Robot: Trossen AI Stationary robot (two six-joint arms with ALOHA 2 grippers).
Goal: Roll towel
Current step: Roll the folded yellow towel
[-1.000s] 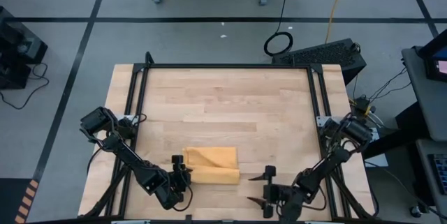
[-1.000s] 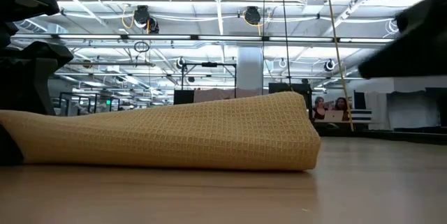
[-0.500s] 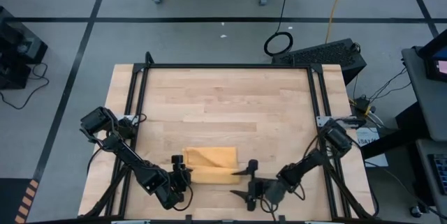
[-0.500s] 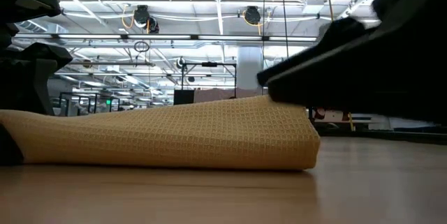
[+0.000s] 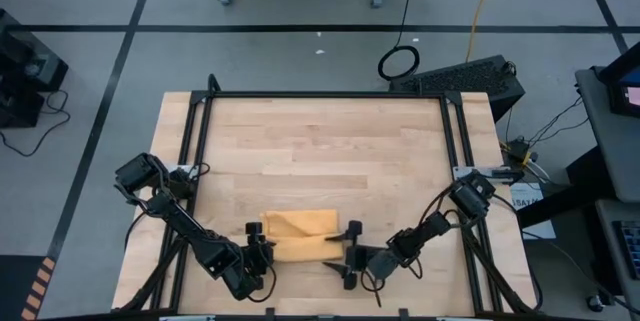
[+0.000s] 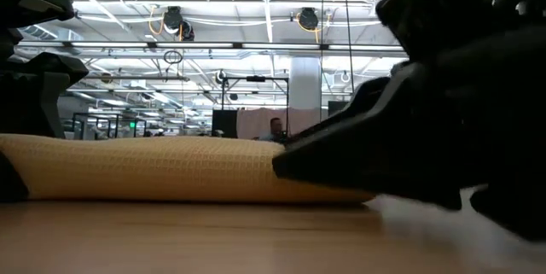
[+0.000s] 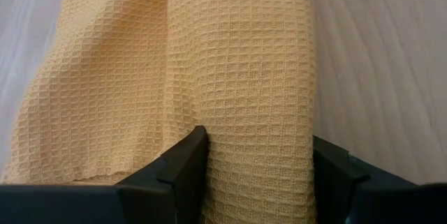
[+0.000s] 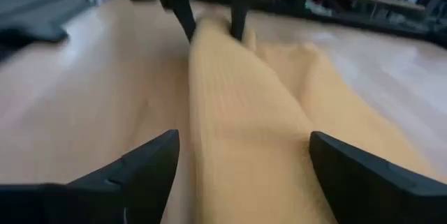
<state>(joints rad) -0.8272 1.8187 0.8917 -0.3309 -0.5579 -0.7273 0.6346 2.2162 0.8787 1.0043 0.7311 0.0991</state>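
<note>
The towel [image 5: 300,237] lies partly rolled near the front edge of the wooden table [image 5: 320,151], a rolled fold along its near side and a flat remainder behind. The left gripper [image 5: 262,245] clamps the roll's left end between its fingers [image 7: 183,170], which press the waffle cloth from both sides. The right gripper [image 5: 343,254] sits at the roll's right end with its jaws spread wide, straddling the fold without pinching it. To roll evenly, the right jaws should close on the fold level with the left grip, so both ends turn together and the roll does not cone. Both arms reach inward low over the table, forearms angled toward the towel.
</note>
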